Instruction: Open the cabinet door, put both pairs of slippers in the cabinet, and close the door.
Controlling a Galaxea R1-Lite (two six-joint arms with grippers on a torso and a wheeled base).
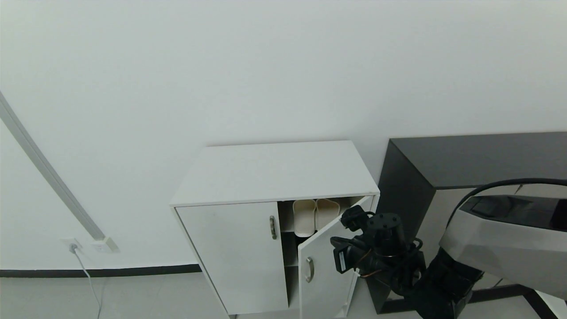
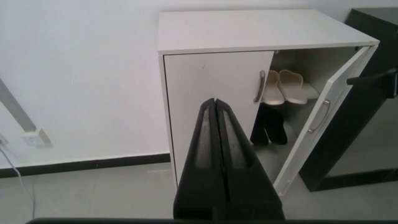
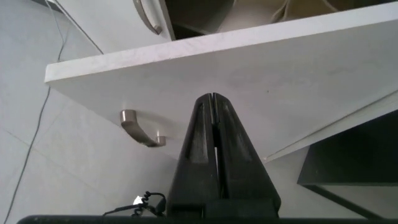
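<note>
The white cabinet (image 1: 274, 173) stands against the wall, its left door (image 1: 234, 252) closed and its right door (image 1: 325, 266) swung partly open. A beige pair of slippers (image 1: 315, 215) lies on the upper shelf, and a black pair (image 2: 270, 127) stands on the shelf below. My right gripper (image 1: 351, 218) is shut, its tip against the outer face of the right door (image 3: 280, 74), above the door handle (image 3: 142, 127). My left gripper (image 2: 214, 102) is shut on nothing and hangs well in front of the cabinet, facing the left door (image 2: 214, 74).
A black desk (image 1: 465, 159) stands directly right of the cabinet, close behind the open door. A wall socket with a cable (image 1: 73, 246) and a slanted cable duct (image 1: 44, 168) are on the wall to the left. Pale floor tiles (image 1: 133, 297) lie in front.
</note>
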